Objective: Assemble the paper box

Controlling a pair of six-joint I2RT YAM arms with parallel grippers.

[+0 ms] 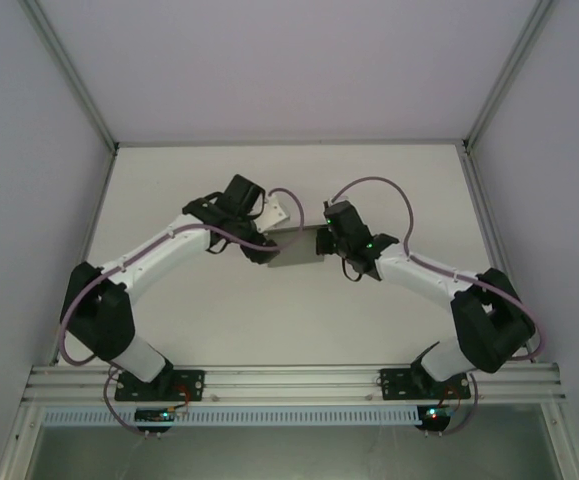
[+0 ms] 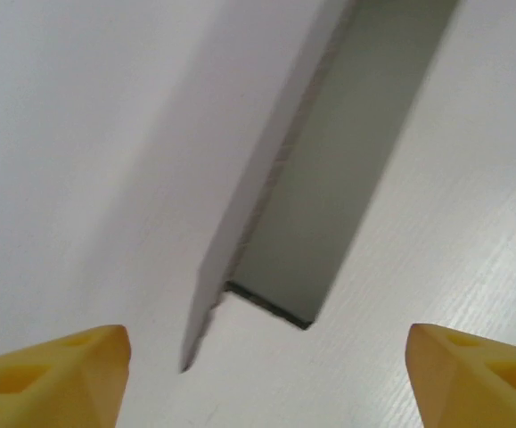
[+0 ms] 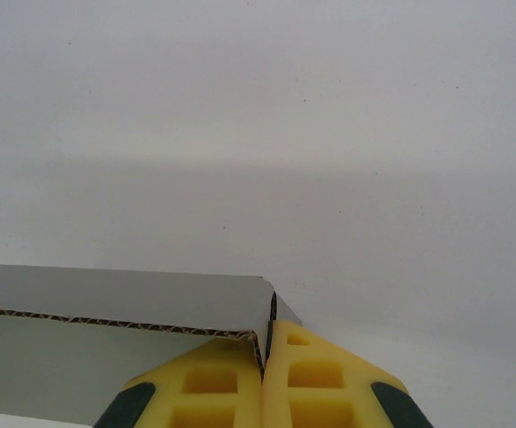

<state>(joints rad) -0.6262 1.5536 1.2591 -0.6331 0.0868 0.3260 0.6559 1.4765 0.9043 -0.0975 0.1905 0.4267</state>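
Slippage is what's worrying me here. Right jaws are pinching only a thin corner edge of the box, which is hanging out over the middle of the tabletop, between the two arms. Left jaws are standing spread wide, with the box's end just ahead of them, not touching. If they're closing off-centre or shoving a flap sideways, the cardboard is likely twisting out of that small pinch, or creasing where it shouldn't.
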